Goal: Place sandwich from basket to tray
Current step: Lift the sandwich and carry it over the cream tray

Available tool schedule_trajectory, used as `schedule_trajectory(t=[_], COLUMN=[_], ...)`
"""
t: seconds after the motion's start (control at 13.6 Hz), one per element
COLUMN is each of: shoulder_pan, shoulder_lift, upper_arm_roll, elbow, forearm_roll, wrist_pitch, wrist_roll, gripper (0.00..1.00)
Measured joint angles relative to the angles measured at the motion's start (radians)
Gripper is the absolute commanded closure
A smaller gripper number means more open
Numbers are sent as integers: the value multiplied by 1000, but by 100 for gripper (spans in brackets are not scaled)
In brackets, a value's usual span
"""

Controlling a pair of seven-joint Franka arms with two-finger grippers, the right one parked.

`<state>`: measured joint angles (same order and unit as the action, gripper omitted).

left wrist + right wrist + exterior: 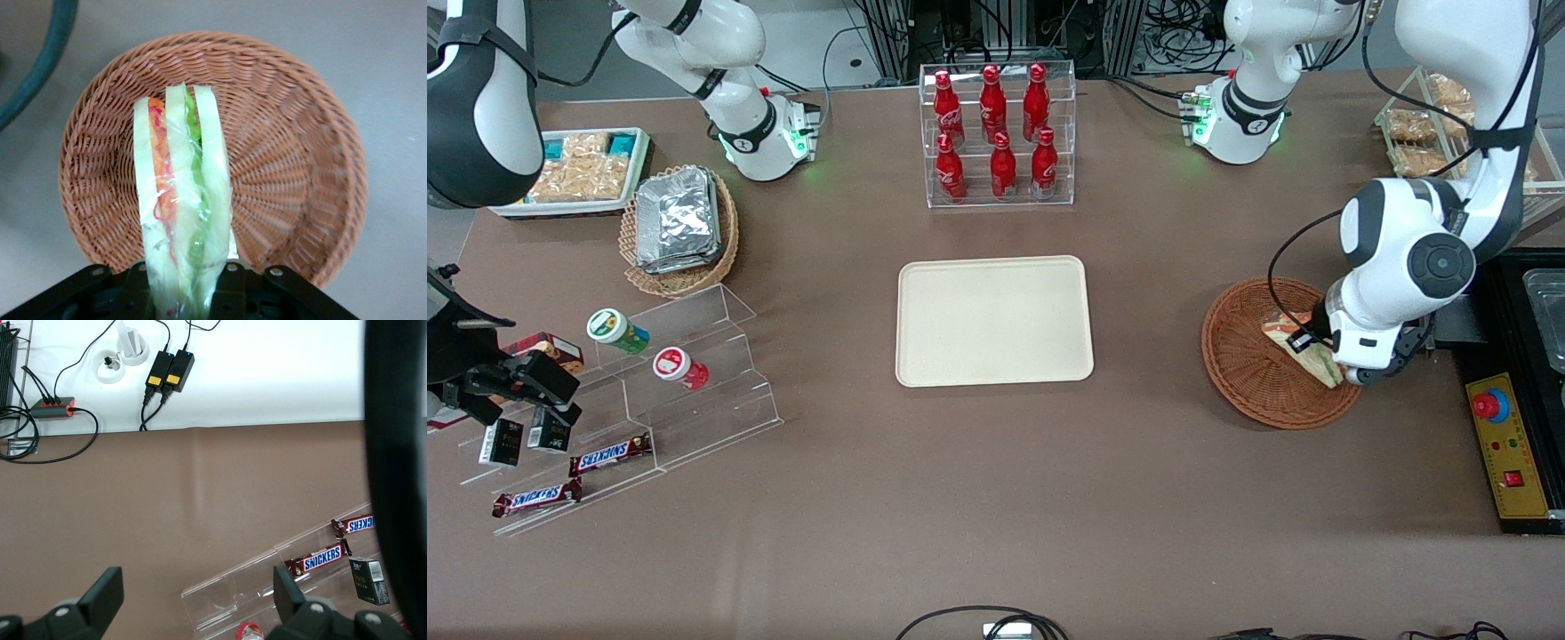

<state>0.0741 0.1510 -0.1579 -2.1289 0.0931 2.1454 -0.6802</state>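
The sandwich (1296, 339) (180, 193), a plastic-wrapped wedge of white bread with orange and green filling, stands on edge between the fingers of my left gripper (1343, 363) (185, 272). The gripper is shut on it, over the part of the round reddish-brown basket (1249, 360) (300, 160) nearest the working arm's end of the table. Whether the sandwich still touches the wicker I cannot tell. The cream tray (994, 320) lies flat at the table's middle with nothing on it, a short way from the basket toward the parked arm's end.
A clear rack of red bottles (998, 133) stands farther from the camera than the tray. A black box with a red button (1507, 444) sits beside the basket at the table's end. A tan basket of foil packets (680, 227) and clear snack steps (649, 382) lie toward the parked arm's end.
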Motion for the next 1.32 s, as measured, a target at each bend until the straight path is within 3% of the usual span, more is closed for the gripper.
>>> schedule_trajectory(t=[0.29, 1.1, 1.32], shoulder_pan=[-119, -504, -593], shoulder_lift=[-10, 23, 72], upper_arm_roll=[-11, -18, -17], elbow=[104, 159, 164], forearm_roll=[4, 4, 54], wrist_pitch=[-98, -70, -34], wrist_roll=[0, -32, -47], gripper=[100, 100, 100])
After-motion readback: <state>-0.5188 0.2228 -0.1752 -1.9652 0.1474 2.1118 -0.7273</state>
